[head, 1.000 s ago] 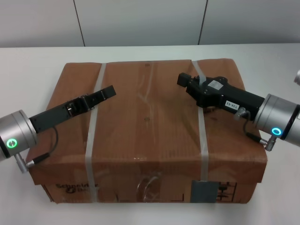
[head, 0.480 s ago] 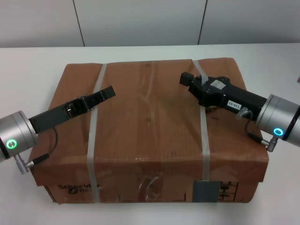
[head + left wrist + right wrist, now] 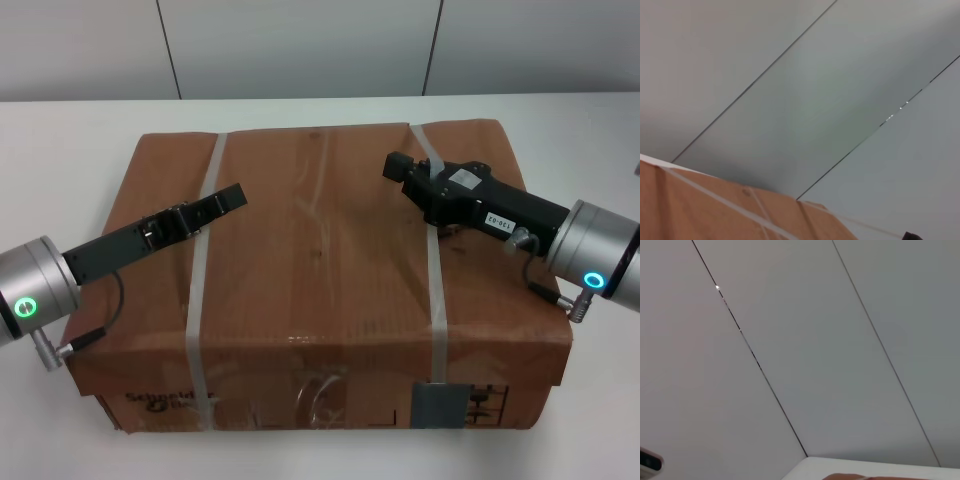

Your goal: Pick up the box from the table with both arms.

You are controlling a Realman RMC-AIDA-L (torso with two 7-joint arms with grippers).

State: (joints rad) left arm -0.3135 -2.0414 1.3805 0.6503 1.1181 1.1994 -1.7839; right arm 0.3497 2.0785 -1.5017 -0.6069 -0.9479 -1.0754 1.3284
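Box (image 3: 315,275), a large strapped carton on the tabletop (image 3: 60,140), likely stiff and bulky, best clamped at opposite sides; left gripper (image 3: 225,198) and right gripper (image 3: 398,170) above its top, left finger state indiscernible, right fingers closed or nearly so.

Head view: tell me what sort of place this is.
Probably a lab or office test room, though I can't be sure. A plain white table holds only a strapped cardboard box, light panelled walls stand behind it, and the left gripper and right gripper reach over the box.
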